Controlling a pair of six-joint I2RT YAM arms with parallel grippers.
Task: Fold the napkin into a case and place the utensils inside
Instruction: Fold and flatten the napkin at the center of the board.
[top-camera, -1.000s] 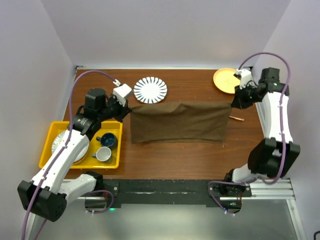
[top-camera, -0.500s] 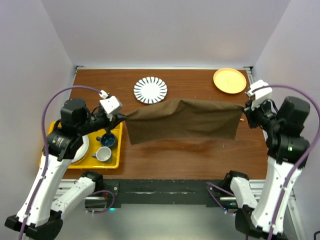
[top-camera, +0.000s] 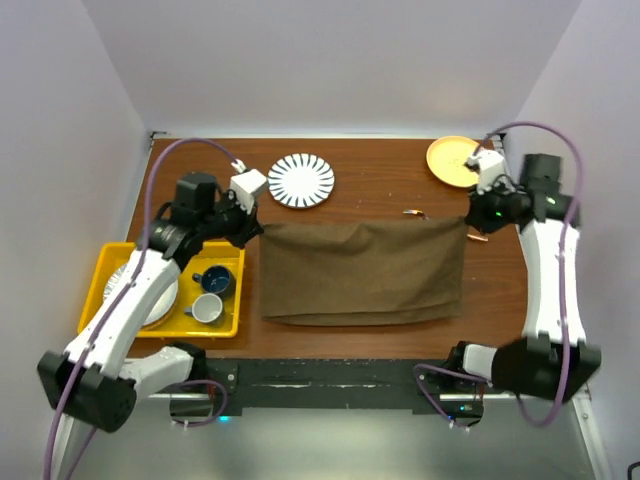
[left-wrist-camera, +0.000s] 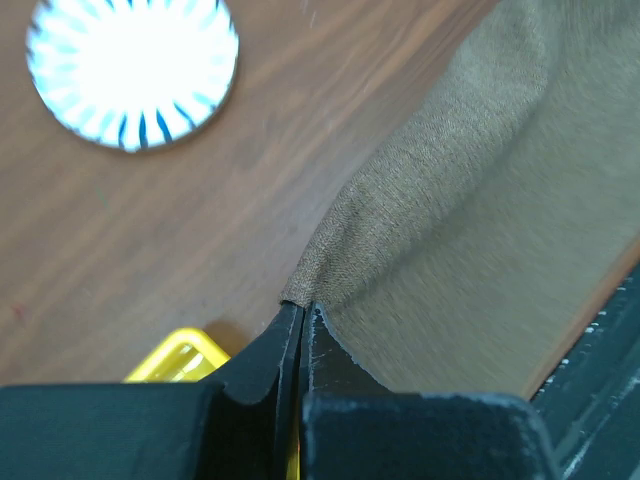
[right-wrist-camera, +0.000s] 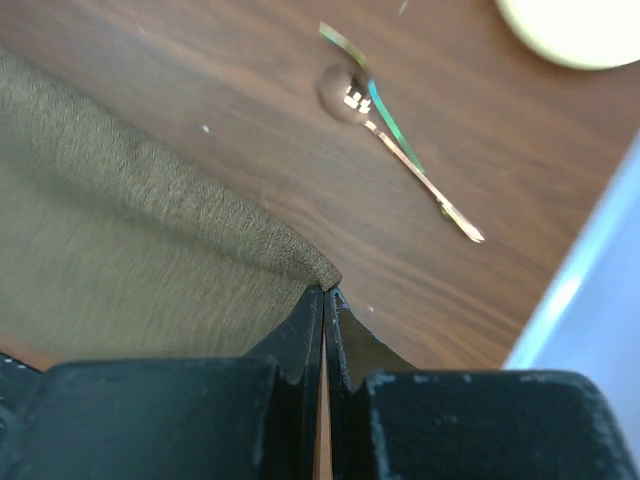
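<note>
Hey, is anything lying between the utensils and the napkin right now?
Nothing visible does. The utensils lie on bare table just past the far right corner of the napkin, which the right gripper pinches shut.

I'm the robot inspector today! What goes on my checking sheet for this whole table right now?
Surface: brown wooden table; no spills seen.
Job's things: napkin spread wide, not yet a case; utensils lie on bare wood by its far right corner, outside it.
Clutter: striped plate; orange plate; yellow tray holding two cups and a pale plate.
Grippers: left tool shut on the napkin's far left corner; right tool shut on its far right corner.
Cables: purple cables loop above each arm, not touching the table things.
Surroundings: pale lilac walls on three sides.
</note>
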